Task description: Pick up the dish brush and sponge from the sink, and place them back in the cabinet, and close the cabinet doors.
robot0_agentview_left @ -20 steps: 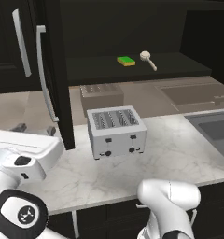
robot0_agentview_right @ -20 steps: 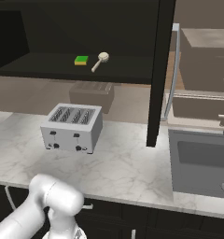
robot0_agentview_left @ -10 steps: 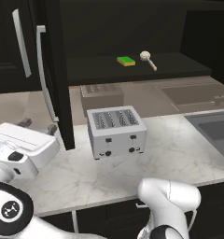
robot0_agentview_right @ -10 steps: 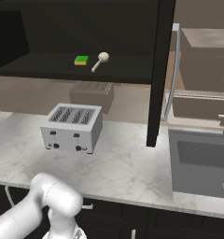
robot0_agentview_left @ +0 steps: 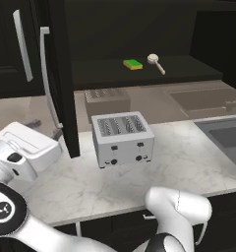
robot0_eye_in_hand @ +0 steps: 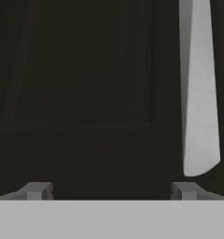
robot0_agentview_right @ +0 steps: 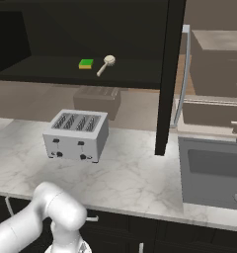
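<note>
On the cabinet shelf (robot0_agentview_left: pixel 189 69) in the left base view, the sponge (robot0_agentview_left: pixel 132 64) is lying just beside the dish brush (robot0_agentview_left: pixel 155 62), above a toaster (robot0_agentview_left: pixel 122 139) sitting on the marble tabletop (robot0_agentview_left: pixel 179 162). In the right base view, one of the cabinet doors (robot0_agentview_right: pixel 169 74) is standing open beside the sink (robot0_agentview_right: pixel 214 170). In the hand view, the jaws (robot0_eye_in_hand: pixel 111 190) are standing wide apart, empty, facing a black door panel and its silver handle (robot0_eye_in_hand: pixel 199 88).

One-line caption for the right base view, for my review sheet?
Sponge and dish brush lie side by side on the open cabinet's shelf, above the toaster; doors not yet closed.
</note>
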Available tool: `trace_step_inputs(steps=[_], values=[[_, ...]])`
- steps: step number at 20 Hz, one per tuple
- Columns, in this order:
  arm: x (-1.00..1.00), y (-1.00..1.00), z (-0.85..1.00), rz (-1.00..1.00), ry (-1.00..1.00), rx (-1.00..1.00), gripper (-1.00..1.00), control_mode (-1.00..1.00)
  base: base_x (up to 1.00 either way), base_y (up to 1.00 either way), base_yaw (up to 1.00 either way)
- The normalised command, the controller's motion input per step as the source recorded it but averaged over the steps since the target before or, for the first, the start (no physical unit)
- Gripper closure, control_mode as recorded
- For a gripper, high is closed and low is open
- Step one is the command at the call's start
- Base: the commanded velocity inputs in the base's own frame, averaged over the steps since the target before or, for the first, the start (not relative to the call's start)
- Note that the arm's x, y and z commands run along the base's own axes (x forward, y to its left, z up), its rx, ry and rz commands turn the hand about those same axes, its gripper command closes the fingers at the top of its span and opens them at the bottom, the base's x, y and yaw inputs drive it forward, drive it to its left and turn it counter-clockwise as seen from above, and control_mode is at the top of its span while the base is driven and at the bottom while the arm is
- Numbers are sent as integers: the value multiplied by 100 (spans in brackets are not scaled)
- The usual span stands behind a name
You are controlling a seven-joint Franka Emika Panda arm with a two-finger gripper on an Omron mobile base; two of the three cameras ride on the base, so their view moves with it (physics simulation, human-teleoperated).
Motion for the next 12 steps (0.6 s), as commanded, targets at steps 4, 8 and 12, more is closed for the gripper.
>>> trace_step_inputs(steps=[4, 8, 12], values=[[1, -38, 0, -2, 0, 0, -100, -100, 0, 0, 0], [0, -46, 0, 0, 0, 0, -100, -100, 0, 0, 0], [7, -45, 0, 0, 0, 0, -100, -100, 0, 0, 0]])
